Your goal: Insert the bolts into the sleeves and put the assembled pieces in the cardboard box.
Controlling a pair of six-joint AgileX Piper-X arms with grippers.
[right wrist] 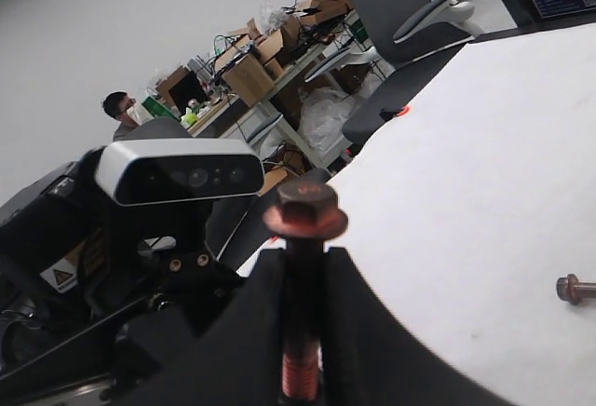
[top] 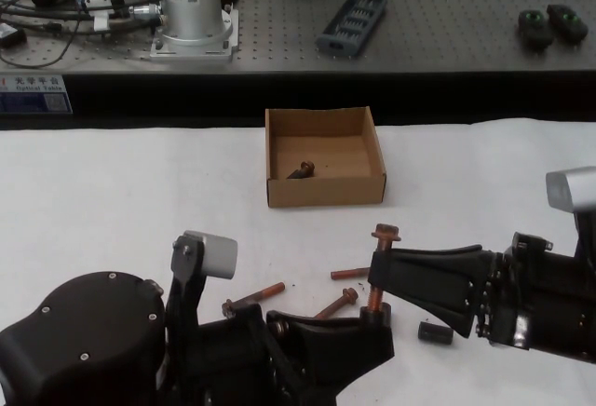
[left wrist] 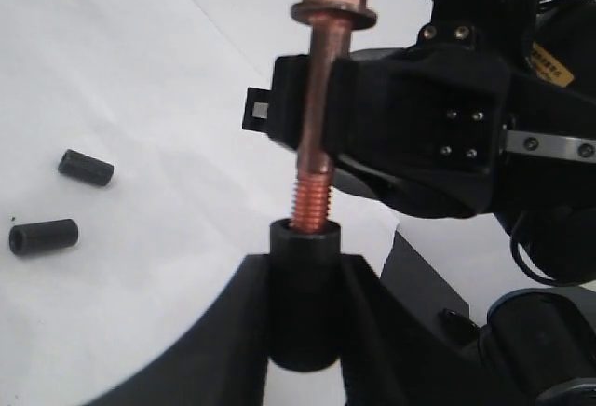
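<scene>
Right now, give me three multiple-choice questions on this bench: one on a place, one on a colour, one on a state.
1. Where does the finished piece lie?
A. in the cardboard box
B. beside the box
C. on the dark bench behind

2. What colour is the bolt in the right gripper?
A. silver
B. black
C. copper

3. How does that bolt meet the sleeve in the left gripper?
A. sunk to its head
B. upright, threaded tip at the mouth
C. lying flat, apart

Answers: A, it rests on the box floor; C, head and shank are copper; B, most of the shank stands above the sleeve.
</scene>
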